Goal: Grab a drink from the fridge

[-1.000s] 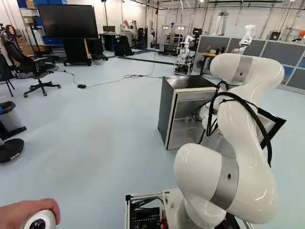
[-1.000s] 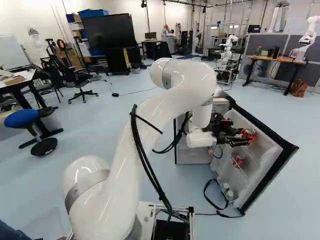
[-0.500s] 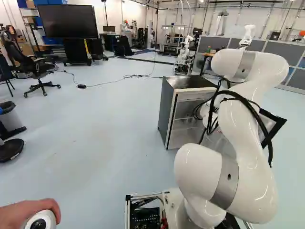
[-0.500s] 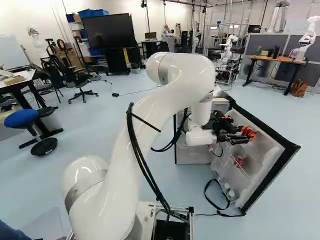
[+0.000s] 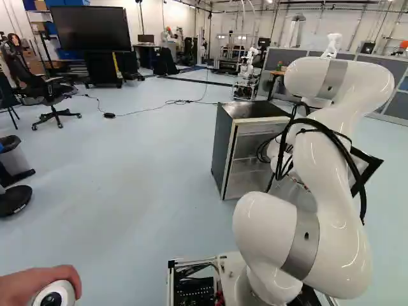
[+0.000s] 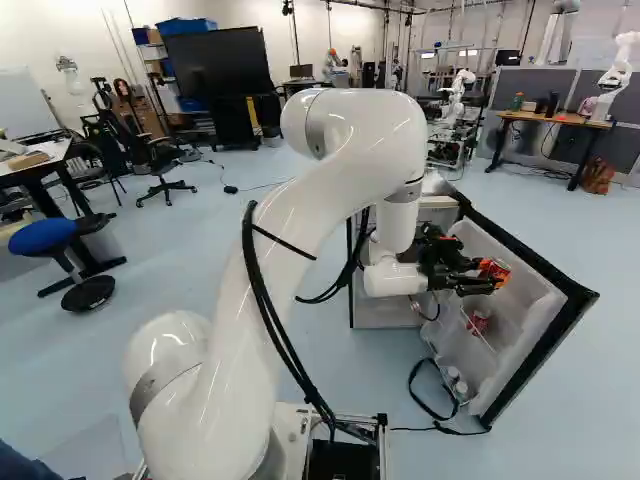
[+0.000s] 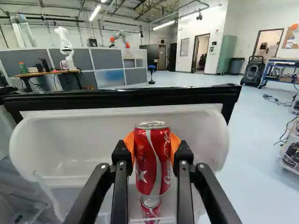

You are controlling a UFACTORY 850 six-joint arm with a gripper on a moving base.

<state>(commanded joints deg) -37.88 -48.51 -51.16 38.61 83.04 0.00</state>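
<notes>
Elbow of the arm (image 6: 352,125) has risen; base unmoved. The jaws (image 7: 152,145) are closed on 1 red can (image 7: 153,165), at the fridge door's upper bin (image 7: 70,144). Clearance from the bin cannot be confirmed; retrieval appears under way, contact with the rim a risk.

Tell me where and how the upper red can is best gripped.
I'd take the upper red can by its upper side wall, below the lid, coming level from the door's inner side, one orange pad per flank, as the pincer does now. It stands roughly upright, round wall between the pads; the lower can probably crowds a lower grip.
</notes>
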